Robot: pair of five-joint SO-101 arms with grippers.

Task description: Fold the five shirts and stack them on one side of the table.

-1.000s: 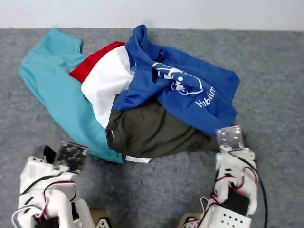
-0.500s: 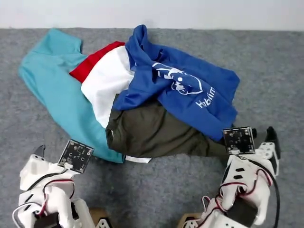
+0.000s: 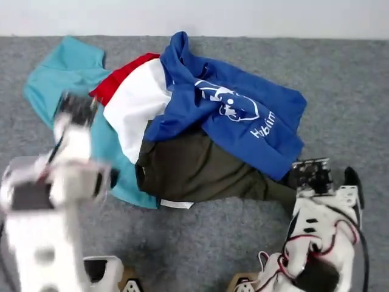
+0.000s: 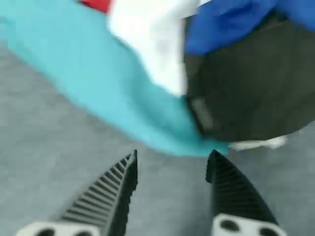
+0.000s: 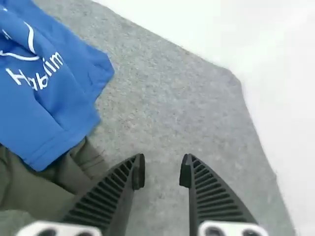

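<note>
Several shirts lie in a loose heap on the grey mat: a teal shirt at the left, a red one and a white one over it. A blue printed shirt lies on top, over a dark olive shirt at the front. My left arm is blurred above the teal shirt's near part. Its gripper is open over bare mat, just short of the teal hem. My right gripper is open above the mat beside the olive and blue shirts' corner.
A white cloth edge pokes out under the olive shirt. The grey mat is bare to the right of the heap and along the front. Beyond the mat's edge lies a white surface. The right arm stands at the front right.
The left arm has swung forward from the front left corner over the teal shirt, blurred in motion. The right arm has shifted slightly right and forward.
</note>
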